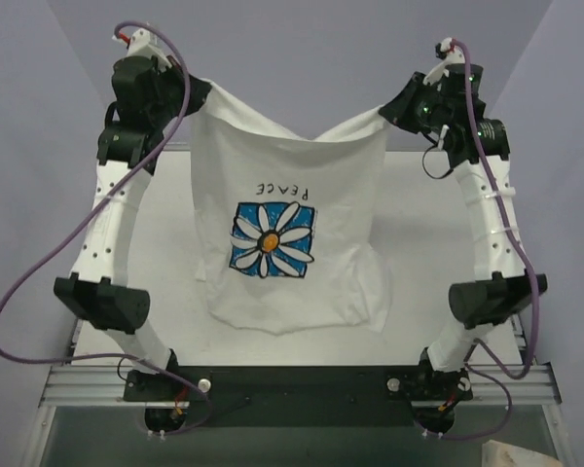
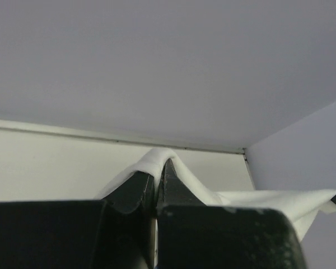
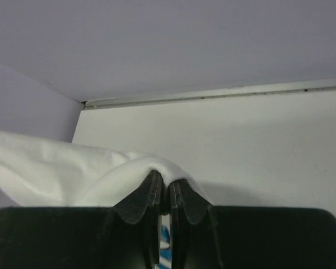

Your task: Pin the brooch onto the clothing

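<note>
The white T-shirt [image 1: 290, 195] hangs in the air between my two grippers, its blue-and-white flower print [image 1: 271, 239] and the word PEACE facing the top camera upside down. My left gripper [image 1: 197, 92] is shut on the shirt's upper left corner; white cloth [image 2: 157, 157] drapes over its fingertips [image 2: 159, 168]. My right gripper [image 1: 389, 105] is shut on the upper right corner; cloth [image 3: 73, 174] folds over its fingertips [image 3: 163, 182]. The shirt's lower edge rests on the table. The brooch is not in view.
The white table [image 1: 428, 214] lies under the shirt, with grey walls behind and at the sides. A metal rail [image 1: 292, 384] runs along the near edge by the arm bases. A pale crumpled object [image 1: 521, 455] lies at the bottom right.
</note>
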Controlling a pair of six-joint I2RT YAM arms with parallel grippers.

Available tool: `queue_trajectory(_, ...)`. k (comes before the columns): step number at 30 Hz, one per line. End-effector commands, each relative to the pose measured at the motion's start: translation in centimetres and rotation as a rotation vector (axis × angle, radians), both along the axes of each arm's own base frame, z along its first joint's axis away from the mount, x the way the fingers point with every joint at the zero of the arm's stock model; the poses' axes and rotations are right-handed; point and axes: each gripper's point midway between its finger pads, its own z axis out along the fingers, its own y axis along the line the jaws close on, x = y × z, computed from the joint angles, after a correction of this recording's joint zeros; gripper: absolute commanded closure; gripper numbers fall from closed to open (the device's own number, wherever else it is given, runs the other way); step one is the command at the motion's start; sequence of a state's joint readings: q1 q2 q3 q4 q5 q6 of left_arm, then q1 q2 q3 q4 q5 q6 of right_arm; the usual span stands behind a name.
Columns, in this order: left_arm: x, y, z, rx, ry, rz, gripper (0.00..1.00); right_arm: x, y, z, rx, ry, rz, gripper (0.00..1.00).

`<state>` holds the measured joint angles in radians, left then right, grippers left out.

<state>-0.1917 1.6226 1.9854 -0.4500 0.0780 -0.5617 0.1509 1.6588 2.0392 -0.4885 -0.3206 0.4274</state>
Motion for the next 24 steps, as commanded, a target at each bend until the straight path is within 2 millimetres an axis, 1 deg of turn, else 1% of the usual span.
queue_trajectory(1, 2.3, -1.3, 9.1, -0.073, -0.200, -0.081, 1.00, 0.6, 0.2, 12.9, 0.185, -0.293, 0.095, 1.00)
queue_trajectory(2, 0.1, -1.0, 13.4, -0.085, -0.298, -0.086, 1.00, 0.7, 0.1, 14.1, 0.210, -0.316, 0.105, 1.00)
queue_trajectory(3, -0.1, -0.7, 14.6, -0.089, -0.335, -0.082, 1.00, 1.8, 0.1, 14.1, 0.260, -0.303, 0.111, 1.00)
queue_trajectory(5, 0.8, -0.2, 14.8, -0.084, -0.361, -0.067, 1.00, 1.9, -1.2, 16.4, 0.300, -0.385, 0.109, 1.00)
queue_trajectory(6, 0.9, 0.1, 14.8, -0.076, -0.368, -0.052, 1.00, 1.0, -1.5, 17.5, 0.315, -0.413, 0.113, 1.00)
queue_trajectory(7, -1.9, 1.0, 18.1, -0.061, -0.472, -0.035, 1.00, 0.5, -1.5, 18.1, 0.321, -0.433, 0.114, 1.00)
queue_trajectory(8, -1.9, 1.2, 17.7, -0.045, -0.468, -0.020, 1.00, 0.5, -1.6, 17.9, 0.312, -0.436, 0.110, 0.99)
queue_trajectory(9, -1.1, 1.5, 15.8, -0.025, -0.424, 0.003, 1.00, -0.9, -1.7, 18.9, 0.296, -0.465, 0.112, 1.00)
queue_trajectory(10, -3.0, 2.1, 16.9, -0.006, -0.455, 0.014, 1.00, -1.4, -1.8, 18.9, 0.276, -0.474, 0.114, 1.00)
queue_trajectory(11, -3.2, 2.2, 16.6, 0.004, -0.445, 0.021, 1.00, -1.0, -1.8, 17.3, 0.275, -0.430, 0.108, 1.00)
queue_trajectory(12, -3.6, 2.3, 15.8, 0.020, -0.424, 0.022, 1.00, -2.5, -1.7, 17.8, 0.273, -0.443, 0.115, 1.00)
queue_trajectory(13, -3.8, 2.2, 15.2, 0.025, -0.407, 0.011, 1.00, -2.7, -1.5, 17.1, 0.267, -0.434, 0.131, 1.00)
queue_trajectory(14, -4.2, 1.9, 14.7, 0.028, -0.392, -0.004, 1.00, -4.1, -1.5, 17.4, 0.259, -0.443, 0.134, 1.00)
queue_trajectory(15, -4.1, 1.7, 11.8, 0.036, -0.326, -0.012, 1.00, -3.1, -1.6, 13.9, 0.251, -0.361, 0.122, 1.00)
queue_trajectory(16, -4.3, 1.6, 11.1, 0.026, -0.327, -0.012, 1.00, -3.2, -1.5, 12.5, 0.240, -0.334, 0.117, 1.00)
queue_trajectory(17, -4.3, 1.3, 9.1, 0.014, -0.294, -0.012, 1.00, -4.5, -1.5, 12.1, 0.213, -0.344, 0.119, 1.00)
queue_trajectory(18, -6.3, 1.7, 9.2, -0.009, -0.319, -0.005, 1.00, -3.6, -1.5, 6.7, 0.208, -0.224, 0.101, 1.00)
queue_trajectory(19, -4.8, 1.4, 2.9, -0.029, -0.211, 0.001, 1.00, -3.7, -1.6, 4.9, 0.200, -0.195, 0.088, 1.00)
queue_trajectory(20, -5.1, 1.5, 0.6, -0.039, -0.175, 0.013, 1.00, -4.7, -1.7, 3.3, 0.187, -0.178, 0.085, 1.00)
queue_trajectory(21, -6.9, 1.9, -0.1, -0.070, -0.169, 0.022, 1.00, -4.9, -1.7, -2.1, 0.184, -0.065, 0.074, 1.00)
queue_trajectory(22, -6.7, 1.8, -7.3, -0.053, -0.041, 0.030, 1.00, -5.3, -1.6, -5.0, 0.178, -0.013, 0.072, 1.00)
queue_trajectory(23, -7.3, 2.1, -9.7, -0.048, 0.001, 0.040, 1.00, -6.5, -1.6, -6.7, 0.171, 0.015, 0.070, 1.00)
queue_trajectory(24, -8.8, 2.5, -11.9, -0.050, 0.038, 0.053, 1.00, -7.3, -1.3, -9.0, 0.162, 0.059, 0.082, 1.00)
